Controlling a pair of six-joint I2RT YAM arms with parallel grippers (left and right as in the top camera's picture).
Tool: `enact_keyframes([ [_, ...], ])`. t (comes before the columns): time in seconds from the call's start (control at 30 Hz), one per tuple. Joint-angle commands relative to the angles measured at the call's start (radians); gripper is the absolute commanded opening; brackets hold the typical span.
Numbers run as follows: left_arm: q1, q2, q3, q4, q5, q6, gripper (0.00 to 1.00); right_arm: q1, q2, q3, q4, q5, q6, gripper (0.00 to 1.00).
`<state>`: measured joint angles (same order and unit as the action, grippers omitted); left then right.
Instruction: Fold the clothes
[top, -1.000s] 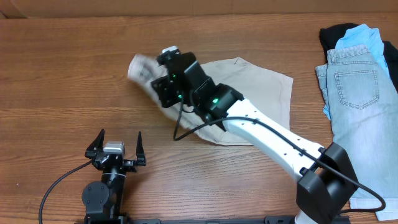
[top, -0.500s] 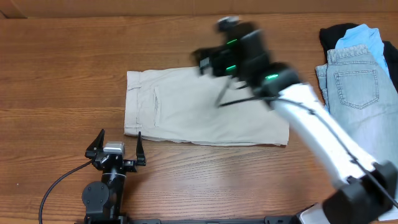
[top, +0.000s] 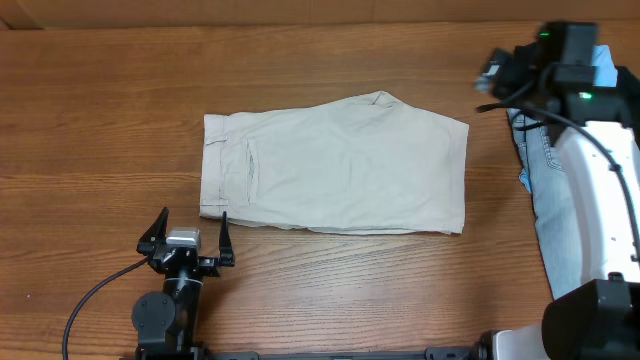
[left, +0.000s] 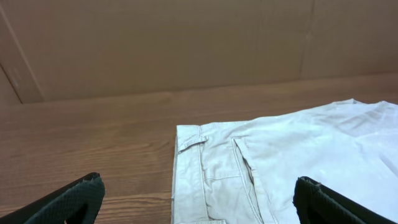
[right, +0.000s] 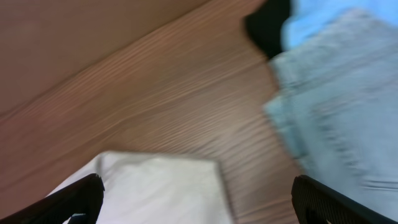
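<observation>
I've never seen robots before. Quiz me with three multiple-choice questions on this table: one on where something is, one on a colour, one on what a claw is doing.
1. Where do the beige shorts lie?
A on the blue pile
B flat on the table, mid-way across
C in a gripper

2. What colour are the denim shorts at the right edge?
A light blue
B red
C green

3. The left gripper is:
A shut on cloth
B shut, empty
C open, empty

Answers:
B, they lie spread on the wood.
A, the denim shows pale blue.
C, its fingers stand apart, clear of the shorts.
</observation>
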<state>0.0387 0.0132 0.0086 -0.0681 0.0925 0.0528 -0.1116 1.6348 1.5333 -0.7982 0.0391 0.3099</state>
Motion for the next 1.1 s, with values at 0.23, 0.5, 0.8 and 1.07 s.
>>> enact_keyframes([
  [0.23, -0.006, -0.004, -0.004, -0.002, -0.007, -0.016, 1.0, -0.103, 0.006, 0.019, 0.003, 0.038, -0.002, 1.0],
  [0.5, -0.007, -0.004, -0.004, 0.043, 0.257, -0.176, 1.0, -0.103, 0.006, 0.019, 0.003, 0.038, -0.002, 1.0],
  [0.8, -0.006, -0.004, -0.003, 0.414, 0.454, -0.271, 1.0, -0.103, 0.006, 0.019, 0.003, 0.038, -0.002, 1.0],
  [1.07, -0.006, 0.068, 0.147, 0.298, 0.305, -0.219, 1.0, -0.103, 0.006, 0.019, 0.002, 0.038, -0.002, 1.0],
])
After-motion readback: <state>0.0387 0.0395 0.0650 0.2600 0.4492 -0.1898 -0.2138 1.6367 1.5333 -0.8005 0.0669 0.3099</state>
